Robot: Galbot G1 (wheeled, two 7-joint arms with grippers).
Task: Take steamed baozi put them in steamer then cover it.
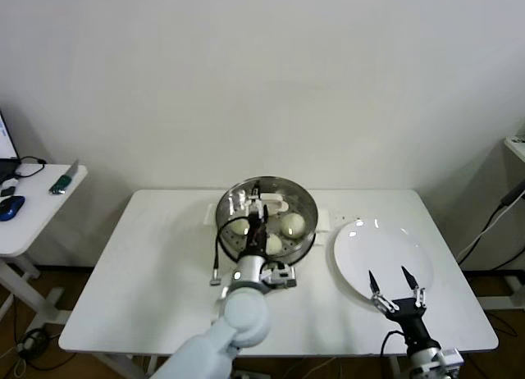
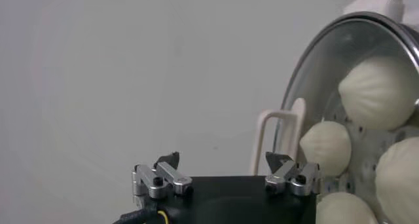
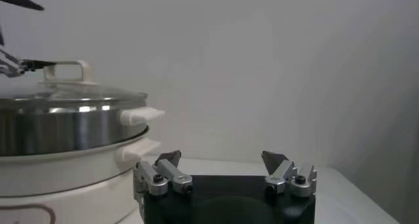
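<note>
On the white table point(image 1: 148, 264) against a plain wall, I see the cover point(image 3: 65, 95) seated on the steamer point(image 1: 305, 200), the steamed baozi point(image 2: 376, 91) visible under the glass. I judge the covering step done; next I'd lift my left gripper point(image 2: 226, 173) clear. Its jaws stand wide, empty, beside the cream handle point(image 2: 275, 137). My right gripper point(image 1: 394, 285) hangs spread and empty over the white plate point(image 1: 361, 264).

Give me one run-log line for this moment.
cover: on steamer | baozi: inside | left pincer: open above cover handle | right pincer: open, idle over white plate
</note>
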